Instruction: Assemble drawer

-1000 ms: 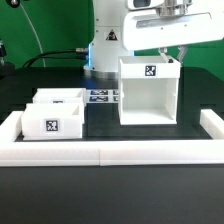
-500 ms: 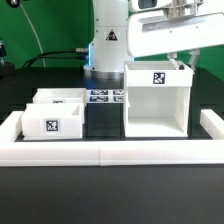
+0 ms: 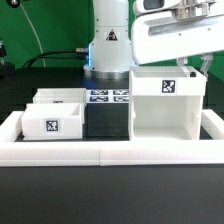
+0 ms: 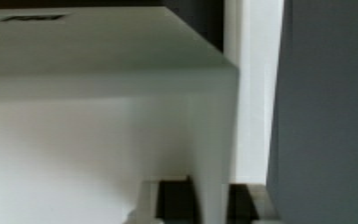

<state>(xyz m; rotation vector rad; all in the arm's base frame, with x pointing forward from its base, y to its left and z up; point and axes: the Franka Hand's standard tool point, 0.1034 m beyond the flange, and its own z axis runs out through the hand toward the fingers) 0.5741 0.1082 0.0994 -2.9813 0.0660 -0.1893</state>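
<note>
Got a tall white plastic open-fronted box shell standing upright on the black counter, just beside the marker board on the exterior view's right. Open side faces the camera, with a square tag on the top strip. Found the gripper at the shell's right top edge. Going by the wrist view, looks pinched narrow on a white wall, one finger each side. Also spotted two small white open-top trays, front tray and rear tray, sitting touching off the marker board's other side, exterior view's left.
</note>
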